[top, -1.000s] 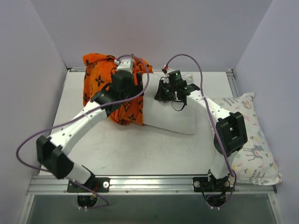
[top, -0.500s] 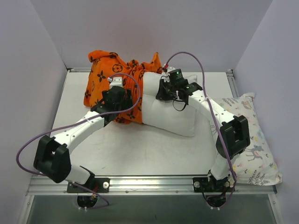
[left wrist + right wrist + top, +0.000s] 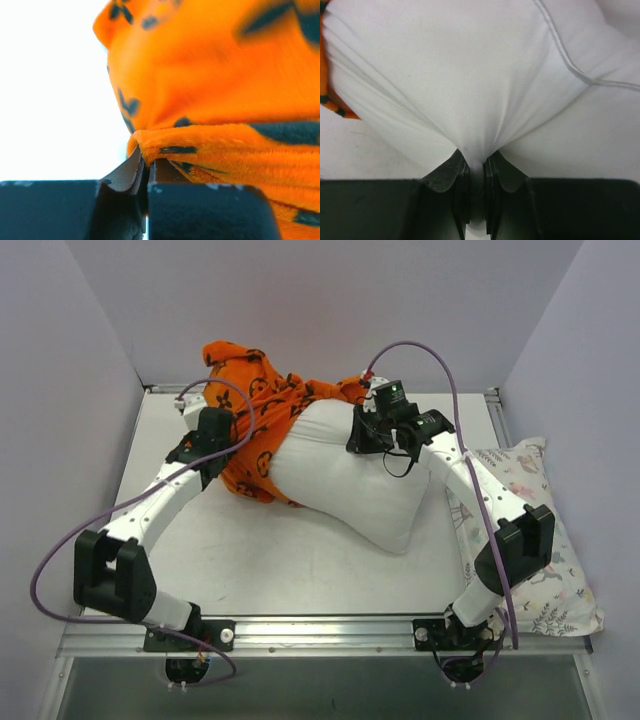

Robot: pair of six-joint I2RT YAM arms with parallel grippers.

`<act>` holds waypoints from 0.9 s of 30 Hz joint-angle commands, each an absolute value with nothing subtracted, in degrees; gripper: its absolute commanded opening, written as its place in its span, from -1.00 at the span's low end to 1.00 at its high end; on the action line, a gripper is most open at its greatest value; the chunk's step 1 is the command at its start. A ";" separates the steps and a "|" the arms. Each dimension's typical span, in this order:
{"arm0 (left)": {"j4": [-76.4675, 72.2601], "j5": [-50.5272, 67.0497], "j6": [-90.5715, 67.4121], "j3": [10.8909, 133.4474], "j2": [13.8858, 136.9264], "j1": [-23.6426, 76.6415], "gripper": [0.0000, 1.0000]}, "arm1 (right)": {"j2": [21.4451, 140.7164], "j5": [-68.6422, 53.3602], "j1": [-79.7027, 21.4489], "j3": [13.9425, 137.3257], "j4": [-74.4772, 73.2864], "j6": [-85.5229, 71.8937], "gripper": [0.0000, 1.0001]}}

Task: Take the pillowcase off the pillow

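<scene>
The orange pillowcase (image 3: 262,410) with black flower prints is bunched over the far-left end of the white pillow (image 3: 350,485), which lies slanted across the table. My left gripper (image 3: 220,440) sits at the pillowcase's left side. In the left wrist view the gripper (image 3: 145,162) is shut on a fold of the pillowcase (image 3: 215,145). My right gripper (image 3: 365,435) is on the pillow's far edge. The right wrist view shows it (image 3: 476,167) shut on a pinch of the pillow's white cloth (image 3: 470,90), with an orange pillowcase edge (image 3: 326,95) at the left.
A second pillow (image 3: 545,540), white with pastel prints, lies at the table's right edge under the right arm. The white table (image 3: 290,570) is boxed in by pale walls on the left, back and right. Purple cables loop over both arms.
My left gripper was open and has moved left and shut on the pillowcase. The pillow has swung into a slant, and more of its white body shows. The right gripper shifted slightly right, still holding.
</scene>
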State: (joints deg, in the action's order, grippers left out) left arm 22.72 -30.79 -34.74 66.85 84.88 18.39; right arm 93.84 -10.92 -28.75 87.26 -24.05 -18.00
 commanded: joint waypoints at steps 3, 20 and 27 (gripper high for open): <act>35.14 -44.64 -40.51 64.95 74.37 8.54 -1.00 | 90.61 -5.44 -17.42 95.00 -35.50 -18.62 -1.00; 28.13 -32.70 -43.24 50.10 74.09 16.87 -1.00 | 92.65 3.94 -34.44 95.01 -34.37 -13.37 0.69; 25.75 -31.12 -43.59 48.34 73.92 19.60 -1.00 | 85.61 10.73 -49.11 87.46 -23.94 -3.63 1.00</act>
